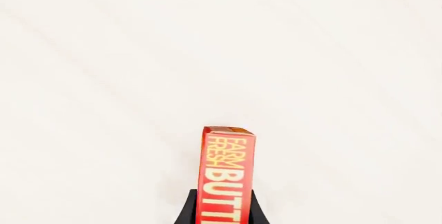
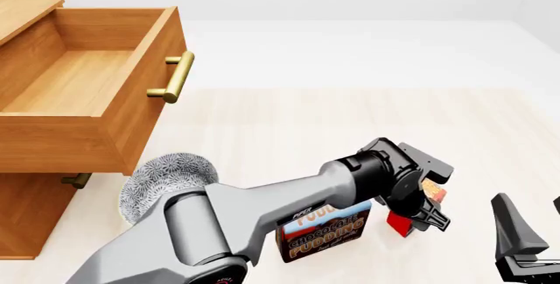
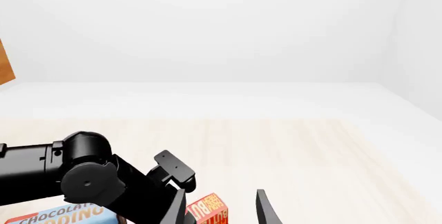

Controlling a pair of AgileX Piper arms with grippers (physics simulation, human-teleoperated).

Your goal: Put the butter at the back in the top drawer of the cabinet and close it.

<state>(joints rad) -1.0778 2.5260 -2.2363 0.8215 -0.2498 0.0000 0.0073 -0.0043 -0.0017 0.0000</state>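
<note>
My left gripper (image 2: pixel 426 213) has its fingers clamped on the small red butter box (image 1: pixel 226 175), near the blue-and-brown pudding box (image 2: pixel 326 231); my right fingers (image 3: pixel 266 211) stand wide apart.

Lower end of the butter (image 1: pixel 228 175) cut off at the left wrist picture's edge, between the jaws of the left gripper (image 1: pixel 222 211), only their tips showing. In the front view, mostly hidden behind that gripper (image 2: pixel 429 217). Pudding box (image 2: pixel 324 230) half covered by the arm. Right gripper (image 2: pixel 525 238) cropped at the corner; cabinet (image 2: pixel 31 212) cropped too.
</note>
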